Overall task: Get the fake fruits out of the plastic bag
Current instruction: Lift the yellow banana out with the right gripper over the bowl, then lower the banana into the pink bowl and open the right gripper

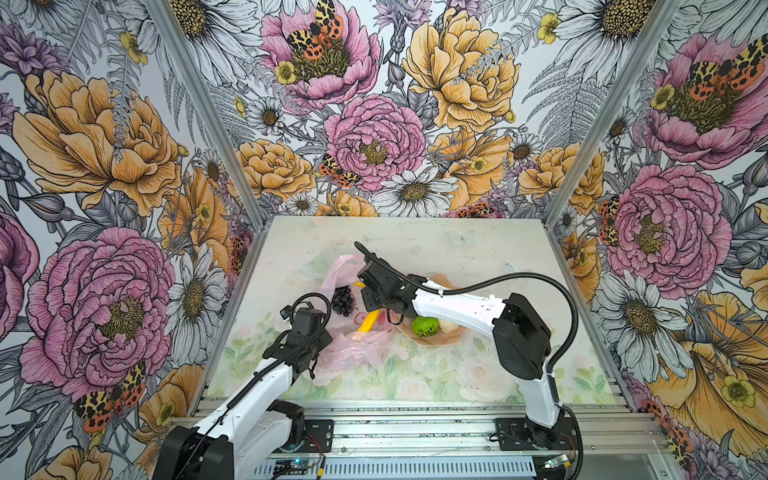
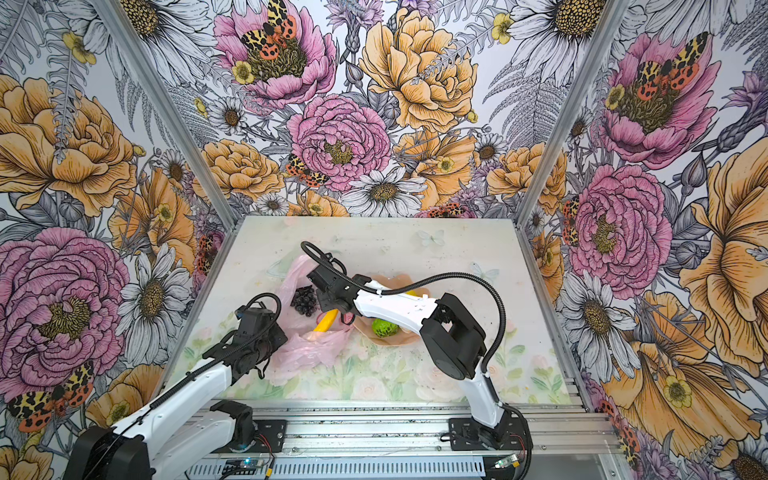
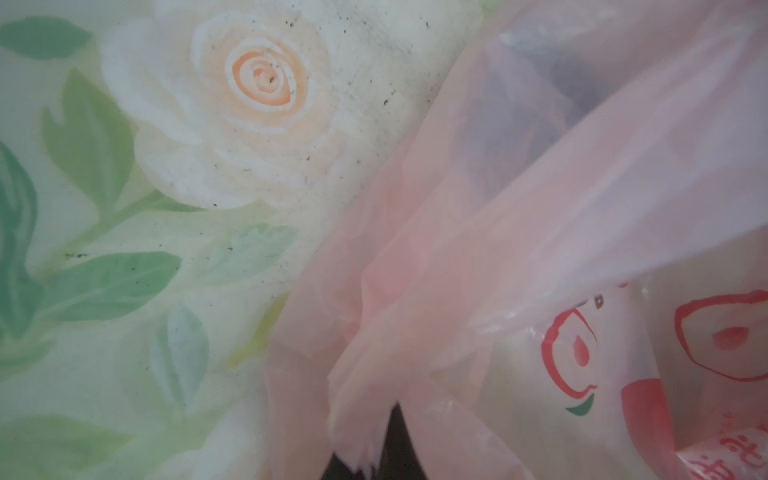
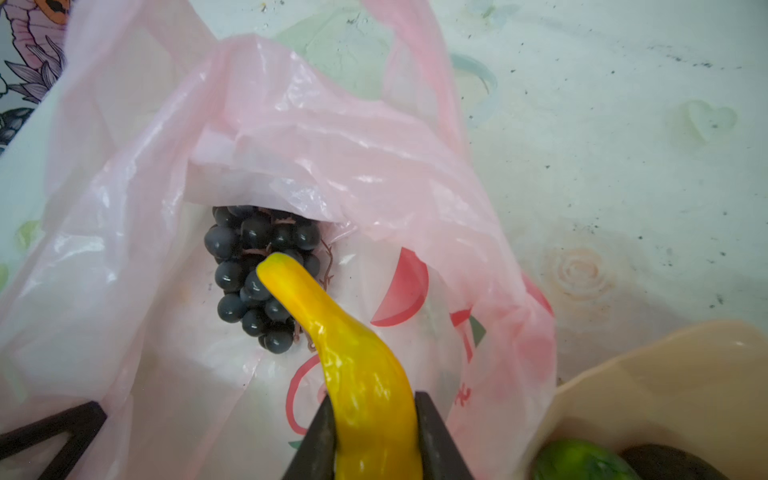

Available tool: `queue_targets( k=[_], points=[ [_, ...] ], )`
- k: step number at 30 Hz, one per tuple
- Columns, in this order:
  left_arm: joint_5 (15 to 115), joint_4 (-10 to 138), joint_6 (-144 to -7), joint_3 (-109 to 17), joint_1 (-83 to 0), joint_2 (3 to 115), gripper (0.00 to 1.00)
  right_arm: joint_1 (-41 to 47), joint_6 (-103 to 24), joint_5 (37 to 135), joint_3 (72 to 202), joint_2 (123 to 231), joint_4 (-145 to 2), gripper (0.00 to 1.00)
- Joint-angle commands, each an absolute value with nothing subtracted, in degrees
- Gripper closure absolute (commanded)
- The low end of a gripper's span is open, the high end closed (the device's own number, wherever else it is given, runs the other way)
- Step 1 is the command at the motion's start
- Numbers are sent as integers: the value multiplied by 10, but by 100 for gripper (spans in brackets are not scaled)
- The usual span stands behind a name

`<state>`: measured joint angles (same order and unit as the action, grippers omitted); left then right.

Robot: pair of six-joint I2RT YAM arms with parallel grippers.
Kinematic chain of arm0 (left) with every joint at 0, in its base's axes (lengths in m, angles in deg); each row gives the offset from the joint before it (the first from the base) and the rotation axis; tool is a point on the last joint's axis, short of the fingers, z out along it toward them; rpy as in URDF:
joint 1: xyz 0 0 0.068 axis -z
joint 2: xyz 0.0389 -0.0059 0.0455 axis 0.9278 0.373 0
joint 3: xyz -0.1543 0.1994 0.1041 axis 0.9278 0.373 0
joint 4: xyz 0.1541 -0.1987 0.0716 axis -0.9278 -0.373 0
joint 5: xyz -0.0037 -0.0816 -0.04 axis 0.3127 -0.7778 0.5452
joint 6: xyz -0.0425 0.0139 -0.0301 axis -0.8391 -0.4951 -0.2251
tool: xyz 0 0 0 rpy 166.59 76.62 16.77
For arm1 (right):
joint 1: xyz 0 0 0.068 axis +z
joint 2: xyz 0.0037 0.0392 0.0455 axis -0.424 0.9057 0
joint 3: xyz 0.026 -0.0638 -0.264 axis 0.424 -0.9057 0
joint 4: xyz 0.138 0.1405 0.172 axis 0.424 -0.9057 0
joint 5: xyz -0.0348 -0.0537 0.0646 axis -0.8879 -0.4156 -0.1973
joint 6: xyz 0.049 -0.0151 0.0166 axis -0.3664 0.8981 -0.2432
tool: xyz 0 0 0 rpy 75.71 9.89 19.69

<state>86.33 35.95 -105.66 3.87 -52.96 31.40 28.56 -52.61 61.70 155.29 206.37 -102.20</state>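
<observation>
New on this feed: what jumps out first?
The right gripper clamps the yellow banana over the pink plastic bag, whose open mouth shows the dark grape bunch. Beside the bag, a peach bowl holds a lime-green ball; the left gripper pinches the bag's near edge.
</observation>
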Motion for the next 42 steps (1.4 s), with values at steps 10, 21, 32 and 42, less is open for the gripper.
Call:
queue_targets(
  k=[10,21,32,42],
  points=[
    [859,364,-1012,18,-498,277,97,276,-470,494,1572,2056,-1020,75],
    [860,355,-993,-18,-514,323,97,240,-437,471,1529,1970,-1020,74],
    [876,374,-925,-38,-590,328,97,151,-433,495,1363,1777,-1044,74],
    [849,399,-918,-24,-600,339,97,75,-482,562,1228,1715,-1066,76]
  ],
)
